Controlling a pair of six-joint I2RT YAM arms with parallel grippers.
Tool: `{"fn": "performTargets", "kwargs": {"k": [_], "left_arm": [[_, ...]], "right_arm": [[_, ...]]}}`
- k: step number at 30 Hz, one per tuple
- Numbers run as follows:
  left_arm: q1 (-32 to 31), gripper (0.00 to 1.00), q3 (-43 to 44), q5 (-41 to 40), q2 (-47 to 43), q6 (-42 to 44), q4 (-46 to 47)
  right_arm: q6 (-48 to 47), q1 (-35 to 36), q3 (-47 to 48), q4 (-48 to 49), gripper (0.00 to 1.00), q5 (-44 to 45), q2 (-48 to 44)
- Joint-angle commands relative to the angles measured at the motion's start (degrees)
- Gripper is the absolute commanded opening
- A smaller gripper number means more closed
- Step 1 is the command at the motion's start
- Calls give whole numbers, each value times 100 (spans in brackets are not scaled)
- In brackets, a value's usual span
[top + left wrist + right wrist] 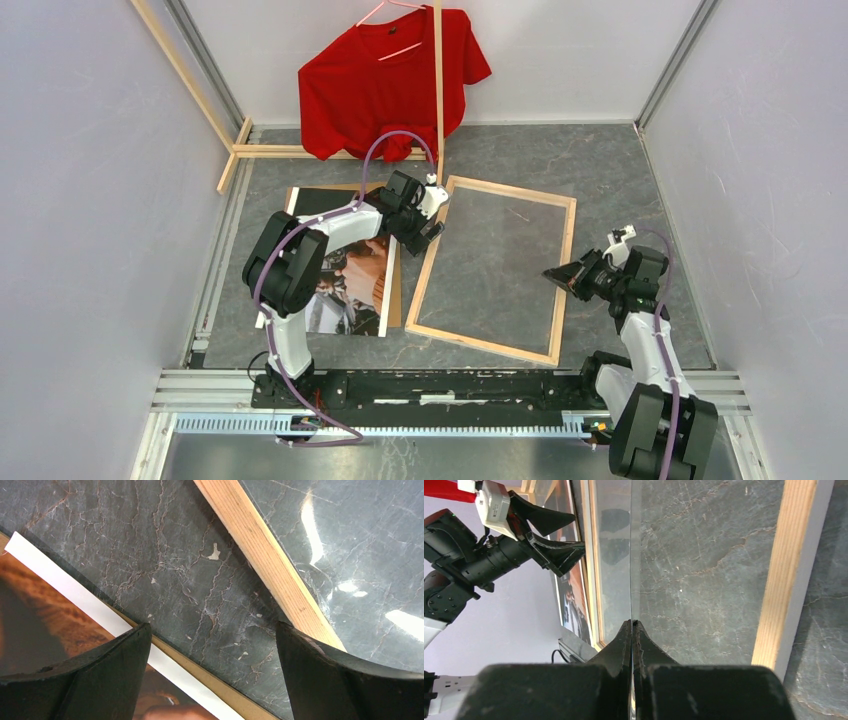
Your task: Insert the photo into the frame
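The photo [350, 290] lies face up on the left of the table, over a brown cardboard sheet [395, 300]. The frame [430, 270] lies flat beside it, bare wood up. My left gripper [432, 225] hangs open over the strip of table between the photo [50, 605] and the frame's left rail [265, 560]; nothing is between its fingers. My right gripper [550, 272] is at the frame's right rail [779, 580], shut on the edge of a thin clear sheet [614, 555]. That sheet covers the frame's opening [500, 265]. The left gripper [579, 532] also shows in the right wrist view.
A red T-shirt [390, 80] hangs on a hanger from a pale wooden rack at the back; one pole [438, 90] comes down near the frame's far corner. The rack's base bar [290, 152] lies behind the photo. White walls enclose the table on three sides.
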Motion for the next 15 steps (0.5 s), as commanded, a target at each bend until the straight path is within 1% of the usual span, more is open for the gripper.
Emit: {"fn": "performTargets", "kwargs": {"k": [1,7,12,15], "left_arm": [[-35,100,-134,-61,-58,-50,50],[-31,100,-107,-36,-57,-79,49],[-31,100,-91,15,-21,-85,49],[-32,100,-51,33,49,-94,50]], "right_arm": [[-355,-29,-21,-189,0,7,48],[-392,-47,-81,-56,0,-18,203],[-210,-47,-26,230,0,-197,297],[59,-32,-36,459,0,-345,248]]}}
